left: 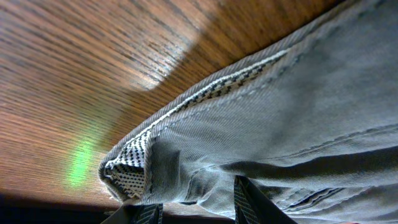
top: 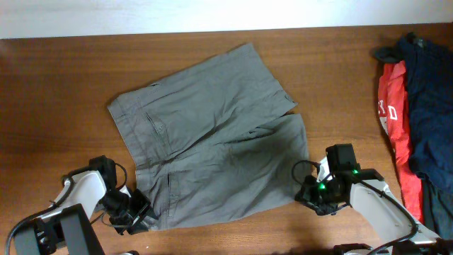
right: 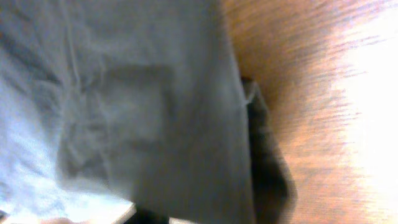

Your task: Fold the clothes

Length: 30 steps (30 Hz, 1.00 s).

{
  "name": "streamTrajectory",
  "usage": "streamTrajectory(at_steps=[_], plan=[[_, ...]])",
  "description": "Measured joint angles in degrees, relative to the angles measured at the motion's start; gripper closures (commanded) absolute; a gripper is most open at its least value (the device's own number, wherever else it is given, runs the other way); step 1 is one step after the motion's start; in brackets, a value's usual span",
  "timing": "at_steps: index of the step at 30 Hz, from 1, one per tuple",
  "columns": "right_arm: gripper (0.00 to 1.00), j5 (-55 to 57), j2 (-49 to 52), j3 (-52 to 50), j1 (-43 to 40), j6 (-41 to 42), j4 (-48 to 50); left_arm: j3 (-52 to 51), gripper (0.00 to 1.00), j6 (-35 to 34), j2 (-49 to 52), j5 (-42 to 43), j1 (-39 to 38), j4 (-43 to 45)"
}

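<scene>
The clothes, a pair of grey-olive shorts (top: 212, 142), lie spread flat on the wooden table (top: 64, 85), waistband to the left and legs to the right. My left gripper (top: 138, 212) is at the near waistband corner. In the left wrist view its fingers (left: 249, 202) stand apart, open, around a loose fold of the waistband (left: 186, 168) with its checked lining showing. My right gripper (top: 309, 196) is at the near hem corner of the right leg. The right wrist view is blurred: grey cloth (right: 124, 112) covers the space between the jaws, and a dark finger (right: 267, 180) shows just past the hem edge.
A red garment with white letters (top: 393, 120) and navy-blue garments (top: 428, 92) are heaped at the table's right edge. Bare wood surrounds the shorts on the left, at the back and between the shorts and the heap.
</scene>
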Motion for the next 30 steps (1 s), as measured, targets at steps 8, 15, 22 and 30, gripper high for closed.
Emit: streamTrajectory(at_steps=[8,15,22,30], plan=[[0.96,1.0,0.0,-0.1,0.0,-0.7,0.2,0.0,0.56,1.5,0.0,-0.1,0.0,-0.8],[0.96,0.4,-1.8,-0.1,0.0,-1.6,0.2,0.0,0.45,2.0,0.0,-0.3,0.0,-2.2],[0.96,-2.5,-7.2,0.8,0.0,-2.0,-0.3,0.0,0.22,2.4,0.0,-0.7,0.0,-2.3],[0.96,-4.7,-11.1,3.3,0.0,-2.0,-1.2,0.0,0.94,2.1,0.0,-1.1,0.0,-2.6]])
